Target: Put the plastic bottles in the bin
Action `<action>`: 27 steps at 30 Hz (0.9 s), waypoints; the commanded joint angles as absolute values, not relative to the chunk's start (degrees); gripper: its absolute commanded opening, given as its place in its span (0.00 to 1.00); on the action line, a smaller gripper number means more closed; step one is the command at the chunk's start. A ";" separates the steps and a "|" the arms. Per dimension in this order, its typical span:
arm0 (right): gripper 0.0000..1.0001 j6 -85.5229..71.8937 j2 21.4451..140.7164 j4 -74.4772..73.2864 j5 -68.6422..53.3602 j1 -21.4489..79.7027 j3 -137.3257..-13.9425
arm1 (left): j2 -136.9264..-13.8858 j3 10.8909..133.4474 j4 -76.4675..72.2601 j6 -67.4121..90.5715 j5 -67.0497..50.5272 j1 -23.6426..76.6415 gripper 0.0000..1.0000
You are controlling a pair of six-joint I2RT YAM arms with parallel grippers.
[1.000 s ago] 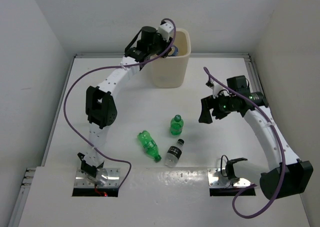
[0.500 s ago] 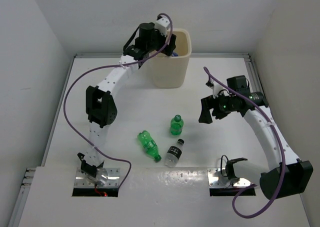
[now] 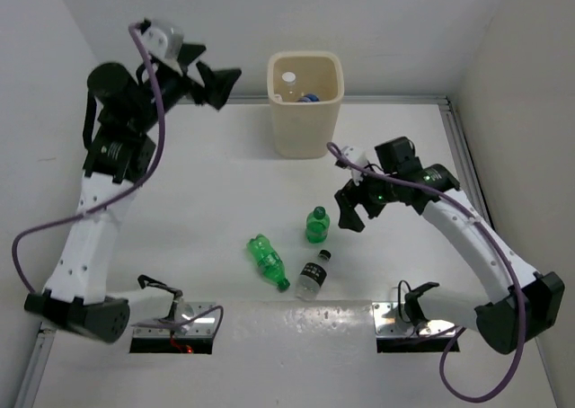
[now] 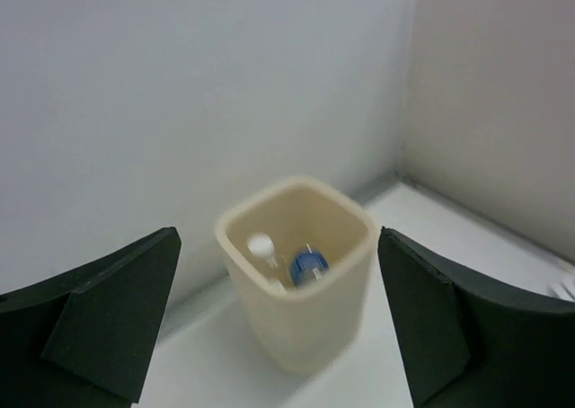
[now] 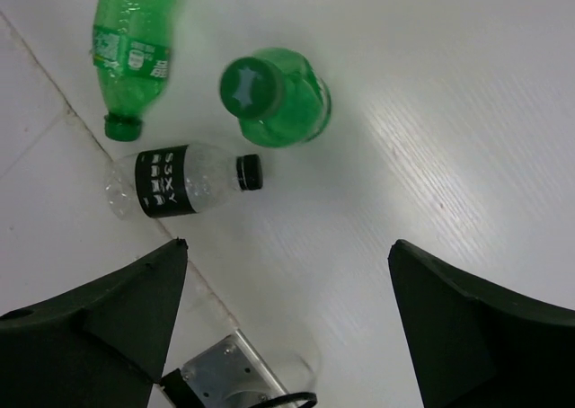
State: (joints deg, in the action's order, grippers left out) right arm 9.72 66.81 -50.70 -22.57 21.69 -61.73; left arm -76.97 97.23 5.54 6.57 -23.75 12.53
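Bottles mid-frame on table (image 3: 207, 201): upright green (image 3: 316, 224), lying green (image 3: 267, 258), clear one (image 3: 313, 276) lying, dark-labelled. More in bin (image 3: 305, 134), top centre, mostly hidden; only white cap (image 3: 288, 77) and blue patch (image 3: 309, 97) visible. Both spread, empty: left gripper (image 3: 214, 68) upper left, right gripper (image 3: 350, 212) beside upright green.

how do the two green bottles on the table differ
Pose: the standing green bottle is upright, cap up; the lying green bottle is on its side, cap end toward the near edge of the table. Place: the standing one is nearer the right gripper; the lying one is further left. Both are green, capped, and on the table, outside the bin.
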 commanded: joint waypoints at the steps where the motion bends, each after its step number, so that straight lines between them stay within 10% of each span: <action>1: 0.92 10.46 69.60 -44.48 -21.19 26.70 -62.67 | -71.32 80.63 11.33 7.12 -28.74 10.38 0.97; 9: 0.80 6.50 76.98 -36.91 -17.31 31.73 -65.03 | -59.42 61.28 16.43 8.26 -29.97 6.33 0.96; 27: 0.61 7.65 82.35 -35.42 -14.24 35.51 -64.78 | -60.47 59.41 16.44 7.74 -32.08 2.90 0.96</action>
State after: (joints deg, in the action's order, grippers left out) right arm 7.46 82.59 -37.30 -14.94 35.40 -64.62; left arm -60.27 58.17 18.28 8.16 -30.52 3.73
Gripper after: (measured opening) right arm 0.619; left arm 0.962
